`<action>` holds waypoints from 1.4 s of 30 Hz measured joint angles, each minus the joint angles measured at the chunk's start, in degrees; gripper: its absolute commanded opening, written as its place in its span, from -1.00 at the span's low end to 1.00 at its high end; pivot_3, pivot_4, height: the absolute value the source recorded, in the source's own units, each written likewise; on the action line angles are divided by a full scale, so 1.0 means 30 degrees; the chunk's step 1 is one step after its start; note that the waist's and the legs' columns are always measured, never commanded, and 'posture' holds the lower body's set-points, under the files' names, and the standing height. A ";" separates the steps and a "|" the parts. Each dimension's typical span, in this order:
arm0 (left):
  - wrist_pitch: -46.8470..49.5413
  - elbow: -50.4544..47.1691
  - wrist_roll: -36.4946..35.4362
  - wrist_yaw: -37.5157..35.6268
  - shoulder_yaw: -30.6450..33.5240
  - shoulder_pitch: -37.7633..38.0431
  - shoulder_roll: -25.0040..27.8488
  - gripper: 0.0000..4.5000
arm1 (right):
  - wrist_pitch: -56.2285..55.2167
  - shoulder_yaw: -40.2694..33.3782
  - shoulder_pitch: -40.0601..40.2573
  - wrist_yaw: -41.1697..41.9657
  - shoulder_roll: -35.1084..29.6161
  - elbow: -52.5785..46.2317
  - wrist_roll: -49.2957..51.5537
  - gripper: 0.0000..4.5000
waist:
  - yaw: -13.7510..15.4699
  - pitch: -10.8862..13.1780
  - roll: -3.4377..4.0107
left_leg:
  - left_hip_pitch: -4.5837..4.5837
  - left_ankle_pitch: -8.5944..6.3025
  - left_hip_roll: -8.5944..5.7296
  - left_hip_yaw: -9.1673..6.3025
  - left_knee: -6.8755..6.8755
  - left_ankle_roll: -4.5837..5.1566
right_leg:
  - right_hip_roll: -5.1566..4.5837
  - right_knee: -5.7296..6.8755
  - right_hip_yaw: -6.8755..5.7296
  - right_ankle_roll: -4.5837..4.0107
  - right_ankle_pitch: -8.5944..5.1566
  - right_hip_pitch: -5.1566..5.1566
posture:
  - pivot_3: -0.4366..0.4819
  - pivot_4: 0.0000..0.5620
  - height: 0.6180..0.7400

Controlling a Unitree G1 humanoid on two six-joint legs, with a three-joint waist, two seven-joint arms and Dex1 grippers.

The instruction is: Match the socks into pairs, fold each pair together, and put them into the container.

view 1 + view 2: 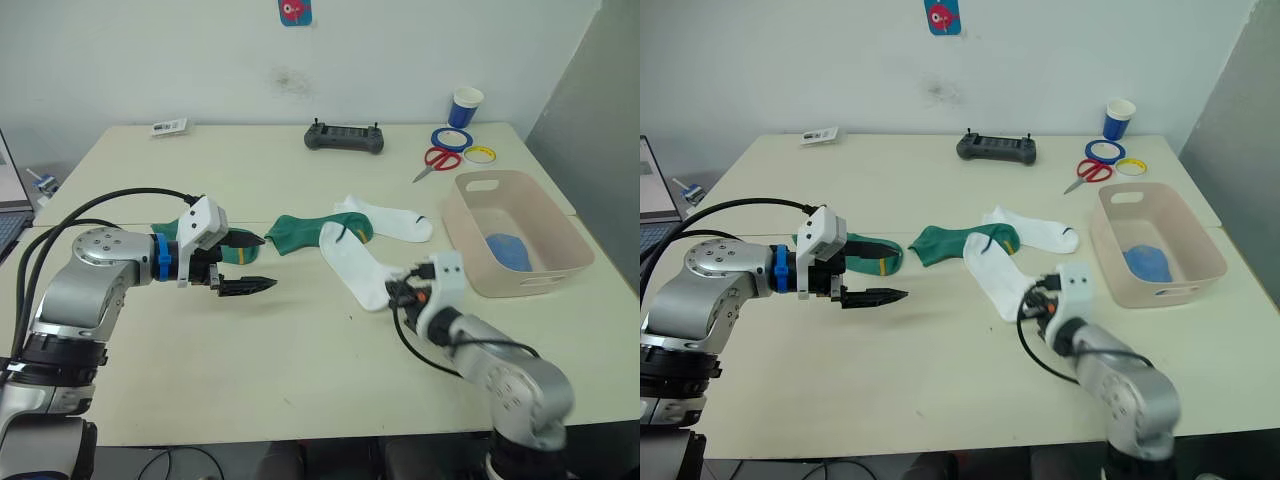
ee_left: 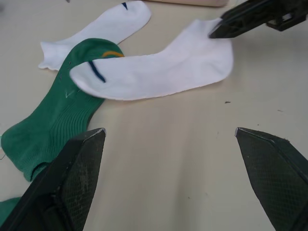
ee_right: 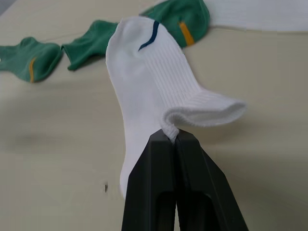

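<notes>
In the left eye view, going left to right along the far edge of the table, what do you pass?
White card → black controller → red scissors → blue tape roll → paper cup → yellow tape roll.

Left gripper (image 1: 883, 283) fingers spread over desk (image 1: 890, 370), beside green sock (image 1: 872, 254). Right gripper (image 1: 1032, 305) at near white sock (image 1: 995, 272). Second green sock (image 1: 960, 240) mid-desk. Blue bundle (image 1: 1147, 264) in container (image 1: 1195, 245).

Left jaws apart, right jaws pinched.
</notes>
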 measured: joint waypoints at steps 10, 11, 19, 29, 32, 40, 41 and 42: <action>0.0078 0.1480 0.2067 0.2525 -0.2097 -0.0996 -0.4058 1.00 | 0.1715 -0.0919 0.3305 0.0599 -0.1768 -0.3009 0.1247 -0.99 | 0.0046 -0.0008 -0.0012 | 0.0015 0.0018 -0.0007 0.0018 0.0029 0.0021 | 0.0001 -0.0002 0.0010 0.0021 0.0014 0.0032 | -0.05 -0.47 1.00; 0.0279 0.2015 0.2439 0.3627 -0.2328 -0.1313 -0.5315 1.00 | 0.1624 -0.0692 0.3303 0.0480 -0.1755 -0.3005 0.1181 -0.99 | 0.0141 -0.0012 -0.0017 | 0.0010 0.0021 -0.0016 0.0014 0.0038 0.0024 | -0.0005 -0.0002 0.0008 0.0029 0.0019 0.0036 | -0.05 -0.47 1.00; 0.1847 0.4033 0.4145 0.7437 -0.3344 -0.3606 -0.8935 1.00 | 0.0729 0.0178 0.3454 -0.0166 -0.1883 -0.2891 0.1006 -0.99 | 0.0057 -0.0024 -0.0037 | -0.0005 0.0020 -0.0017 0.0003 0.0012 0.0027 | 0.0002 -0.0037 0.0011 0.0035 0.0023 0.0022 | -0.05 -0.47 1.00; 0.1314 0.7588 0.5723 0.8486 -0.4184 -0.4674 -1.0836 0.06 | 0.0042 0.0248 0.3490 -0.0169 -0.2333 -0.2485 0.1030 -1.00 | 0.0054 -0.0024 -0.0038 | -0.0005 0.0020 -0.0026 0.0000 0.0018 0.0027 | 0.0000 -0.0041 0.0012 0.0035 0.0024 0.0025 | -0.05 -0.47 1.00; 0.1193 0.7951 0.5820 0.8479 -0.4102 -0.4734 -1.1021 -0.36 | 0.0003 0.0251 0.3504 -0.0195 -0.2332 -0.2480 0.1035 -1.00 | 0.0084 -0.0024 -0.0038 | -0.0012 0.0021 -0.0027 -0.0003 0.0018 0.0027 | -0.0001 -0.0048 0.0010 0.0035 0.0024 0.0026 | -0.05 -0.47 1.00; 0.2158 0.6723 0.5154 0.7990 -0.3447 -0.4121 -1.0864 -0.99 | -0.0733 0.0264 0.3671 -0.0370 -0.2459 -0.2326 0.0975 -1.00 | 0.0054 -0.0024 -0.0037 | -0.0022 0.0021 -0.0022 -0.0001 0.0011 0.0026 | -0.0003 -0.0077 0.0012 0.0036 0.0024 0.0026 | -0.05 -0.47 1.00; 0.2623 0.6042 0.4819 0.7990 -0.3115 -0.3737 -1.0721 -0.99 | -0.0912 0.0258 0.3644 -0.0391 -0.2519 -0.2265 0.0938 -1.00 | 0.0037 -0.0024 -0.0037 | -0.0020 0.0021 -0.0019 0.0000 0.0011 0.0026 | -0.0004 -0.0077 0.0014 0.0036 0.0024 0.0025 | -0.05 -0.47 1.00; 0.3105 0.5341 0.4488 0.7986 -0.2764 -0.3296 -1.0520 -0.99 | -0.1137 0.0258 0.3607 -0.0387 -0.2623 -0.2181 0.0847 -1.00 | 0.0032 -0.0024 -0.0037 | -0.0021 0.0021 -0.0018 -0.0004 0.0011 0.0026 | -0.0004 -0.0077 0.0011 0.0036 0.0024 0.0026 | -0.05 -0.47 1.00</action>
